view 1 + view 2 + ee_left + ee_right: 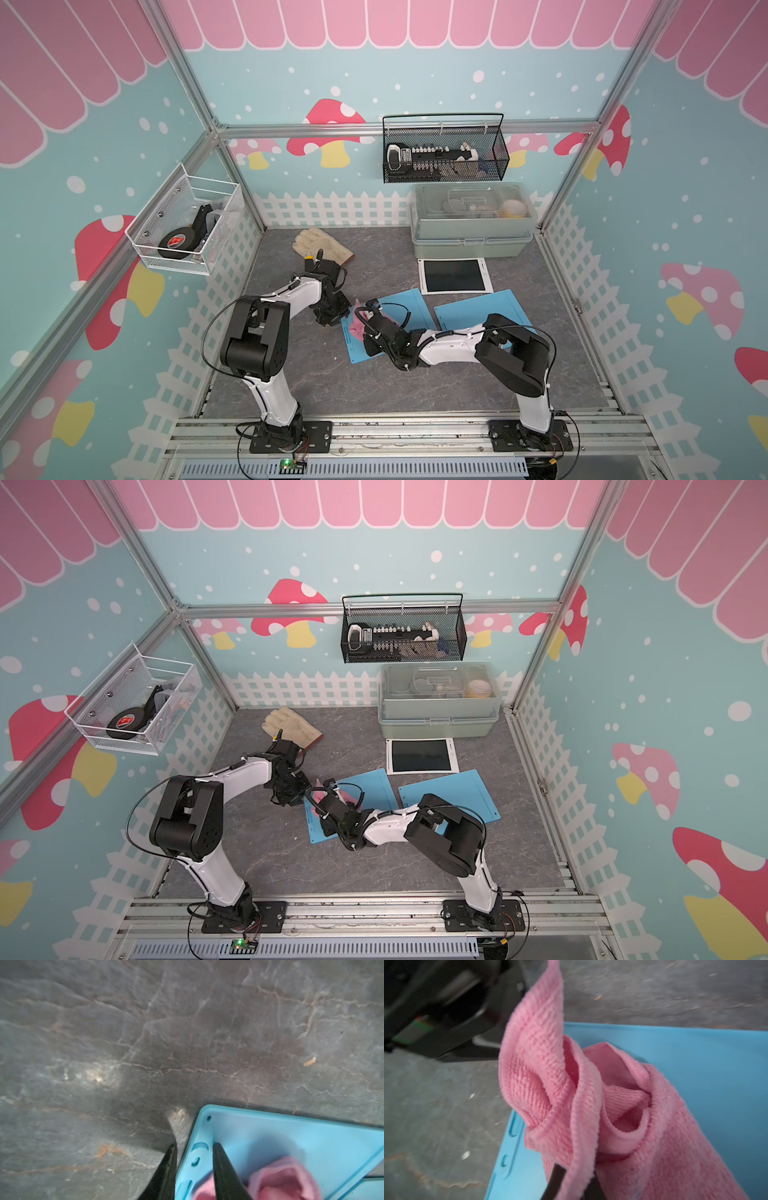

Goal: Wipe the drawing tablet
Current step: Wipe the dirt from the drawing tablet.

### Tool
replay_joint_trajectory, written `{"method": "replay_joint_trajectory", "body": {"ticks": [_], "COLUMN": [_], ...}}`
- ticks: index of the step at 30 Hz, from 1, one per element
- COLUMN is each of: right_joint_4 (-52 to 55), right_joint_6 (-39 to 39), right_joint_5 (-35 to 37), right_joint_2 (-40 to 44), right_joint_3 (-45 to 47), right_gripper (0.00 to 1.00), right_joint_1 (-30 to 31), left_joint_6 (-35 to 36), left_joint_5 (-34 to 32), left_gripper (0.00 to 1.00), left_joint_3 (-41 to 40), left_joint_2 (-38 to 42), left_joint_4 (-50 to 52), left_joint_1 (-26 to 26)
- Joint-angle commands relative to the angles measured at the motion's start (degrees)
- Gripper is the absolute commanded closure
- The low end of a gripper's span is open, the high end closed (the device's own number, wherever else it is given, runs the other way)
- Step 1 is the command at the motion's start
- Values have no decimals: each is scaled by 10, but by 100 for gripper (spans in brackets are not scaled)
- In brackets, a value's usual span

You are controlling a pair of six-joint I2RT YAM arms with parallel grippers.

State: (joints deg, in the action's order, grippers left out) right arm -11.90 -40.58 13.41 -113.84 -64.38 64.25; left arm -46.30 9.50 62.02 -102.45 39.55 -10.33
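Note:
The drawing tablet [454, 275] [420, 755], white-framed with a dark screen, lies flat at the back of the table, away from both arms. My right gripper [574, 1178] [365, 322] is shut on a bunched pink cloth [591, 1095] [356, 326] [318, 798], held over the left end of a blue mat [399, 307] [695, 1064]. My left gripper [195, 1144] [330, 321] points down at that mat's left edge. Its jaws stand apart, one finger over the table and one over the blue mat [291, 1136], with the rim between them. The pink cloth [284, 1178] shows just beside it.
A second blue mat [498, 307] lies to the right. A tan work glove [322, 245] lies at the back left. A grey-green toolbox [471, 220] stands behind the tablet. A black wire basket [444, 149] and a white one [183, 224] hang on the walls.

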Motion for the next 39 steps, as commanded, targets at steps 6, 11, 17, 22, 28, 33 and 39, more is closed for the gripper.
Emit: {"method": "replay_joint_trajectory", "body": {"ticks": [6, 11, 17, 22, 28, 33, 39], "right_joint_4": [-58, -6, -25, 12, -3, -27, -6], "right_joint_6": [-58, -19, -31, -62, -40, -62, -100], "right_joint_5": [-36, 13, -93, -66, -69, -123, -118], "right_joint_2": [24, 108, 15, 15, 140, 76, -46], "right_joint_3": [52, 122, -5, -16, 124, 47, -78], "right_gripper": [100, 100, 100, 100, 100, 100, 100], "right_joint_1": [-8, -43, 30, 22, -64, -38, -46], "left_joint_6": [-1, 2, 5, 8, 14, 15, 15], "left_joint_5": [-8, -5, -3, -4, -6, -5, -4], "left_gripper": [71, 73, 76, 76, 77, 77, 77], "left_joint_3": [-34, -33, -30, -23, -8, -3, 0], "left_joint_2": [-28, -30, -34, -38, -45, -53, -53], "left_joint_4": [9, 9, 8, 11, 20, 21, 22], "left_joint_1": [-7, -7, -7, -6, -5, -5, -4]}}
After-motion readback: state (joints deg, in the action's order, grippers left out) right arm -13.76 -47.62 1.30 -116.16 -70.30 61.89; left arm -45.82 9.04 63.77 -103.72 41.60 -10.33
